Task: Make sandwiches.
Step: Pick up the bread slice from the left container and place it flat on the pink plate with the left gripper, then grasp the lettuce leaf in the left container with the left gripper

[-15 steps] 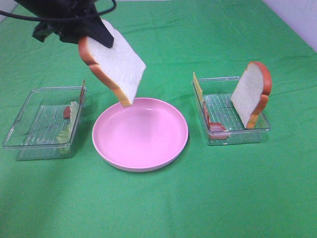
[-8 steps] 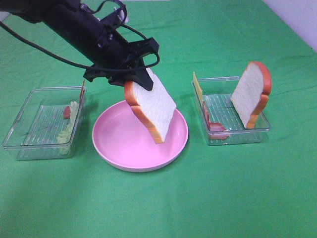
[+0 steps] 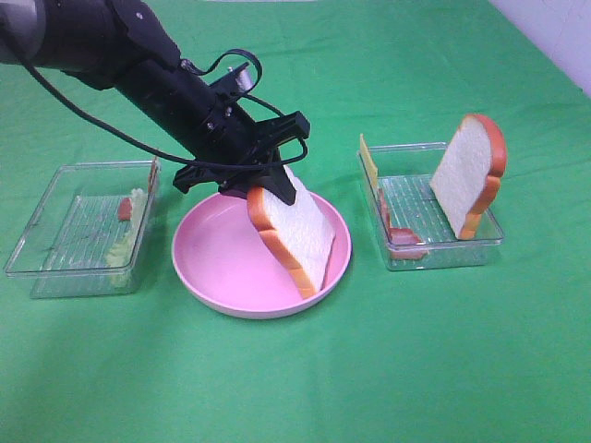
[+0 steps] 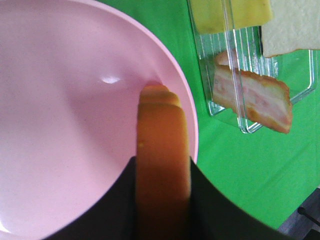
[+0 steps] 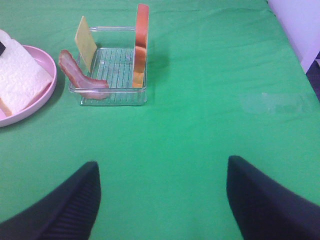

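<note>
We see a green cloth (image 3: 295,392) covering the whole table, smooth apart from faint creases. Only a sliver of pale wall (image 3: 565,32) at the far right corner shows anything of the room. A round pink plate (image 3: 196,272) sits in the middle of the cloth, with a clear plastic tray (image 3: 37,263) to its left and a second clear tray (image 3: 443,261) to its right.

The left gripper (image 3: 273,190) is clamped on a bread slice (image 3: 300,238), its dark fingers (image 4: 112,210) pressing the two flat faces with the orange-brown crust between them. The slice hangs tilted over the right half of the plate, its lower end down at the plate's inner wall near the rim. We cannot say for sure that it touches. The right gripper (image 5: 161,197) hovers over bare cloth, well apart from the second tray, with its jaws wide apart and nothing between them. It lies outside the high view.

In the second tray a second bread slice (image 3: 471,175) stands on edge at the right side. A yellow cheese square (image 3: 368,160) leans at the left wall, and a bacon strip (image 3: 404,237) droops over the near left corner. In the left tray pale lettuce (image 3: 129,235) lies along the right wall with a small red piece (image 3: 124,209) too small for us to name. A thin brown sliver (image 3: 154,173) stands at that tray's far right corner, and we cannot identify it either. The black arm (image 3: 111,46) is cut off by the frame's upper left edge and hides part of the plate's far rim.
</note>
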`<state>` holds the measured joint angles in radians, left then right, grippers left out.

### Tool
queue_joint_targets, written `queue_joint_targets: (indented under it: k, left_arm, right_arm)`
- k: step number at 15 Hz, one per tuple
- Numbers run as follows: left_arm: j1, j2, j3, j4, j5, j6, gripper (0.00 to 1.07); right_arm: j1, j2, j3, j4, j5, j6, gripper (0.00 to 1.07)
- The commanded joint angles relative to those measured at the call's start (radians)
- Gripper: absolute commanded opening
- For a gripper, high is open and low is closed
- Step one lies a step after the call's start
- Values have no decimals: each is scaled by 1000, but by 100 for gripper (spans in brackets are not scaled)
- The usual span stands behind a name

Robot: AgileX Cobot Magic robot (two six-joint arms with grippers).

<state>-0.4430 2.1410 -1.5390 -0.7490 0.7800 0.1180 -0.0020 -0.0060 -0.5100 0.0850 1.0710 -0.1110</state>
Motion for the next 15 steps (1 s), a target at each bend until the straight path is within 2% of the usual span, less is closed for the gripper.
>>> queue_joint_targets:
  k: [1,2,3,4,5,7,9,12,13,15]
  left_arm:
    - [-2,1,-4,21,-3,-9,31]
    - [-2,1,-4,28,-3,-9,39]
    - [-2,-5,-4,57,-4,-8,66]
    - [3,-13,-4,67,-4,-9,75]
    - [3,-18,-4,71,-6,-9,80]
    - [6,-49,-10,108,-15,-9,82]
    - [6,-66,-46,210,12,-33,82]
    - [6,-95,-125,412,96,-167,82]
    - [6,-104,-174,521,155,-257,82]
    - [6,-104,-240,632,265,-339,82]
  right_arm:
    - [-4,-14,5,-1,-12,-3,68]
    - [-4,-14,5,-1,-12,-3,68]
    - [-4,-14,5,-1,-12,-3,68]
    - [-4,-14,5,-1,-12,-3,68]
    - [-4,-14,5,-1,-12,-3,68]
    - [-4,-14,5,0,-12,-3,68]
    - [-4,-14,5,0,-12,-3,68]
    - [-4,-14,5,-1,-12,-3,68]
    - [-4,-14,5,-1,-12,-3,68]
    - [-4,-14,5,-1,-12,-3,68]
